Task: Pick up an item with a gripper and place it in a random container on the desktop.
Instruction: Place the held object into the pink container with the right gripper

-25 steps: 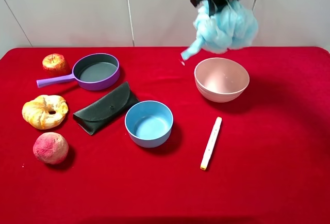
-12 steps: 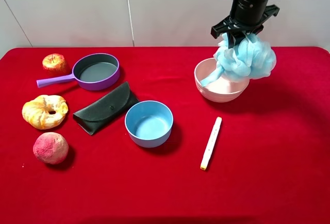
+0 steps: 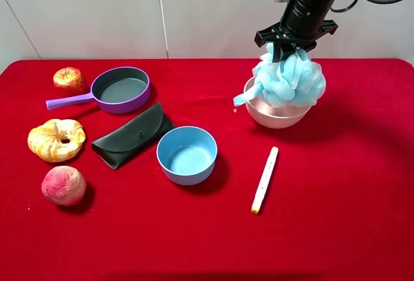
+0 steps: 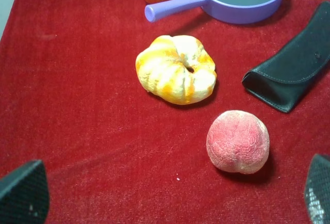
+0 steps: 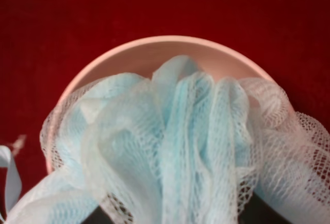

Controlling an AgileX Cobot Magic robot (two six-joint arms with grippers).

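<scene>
Now the right jaws grip the bath pouf (image 3: 289, 81) over the pink bowl (image 3: 278, 118). Lower it in gently, then let go.

right tool (image 3: 285, 50) lowered and shifted left, bath pouf (image 3: 289, 80) now covering the pink bowl (image 3: 274, 118) mouth

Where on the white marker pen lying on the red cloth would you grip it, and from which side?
Take the white marker pen at mid-barrel from straight above, closing across its narrow width. It lies flat on the red cloth, slim and long, with bare cloth on both sides.
</scene>
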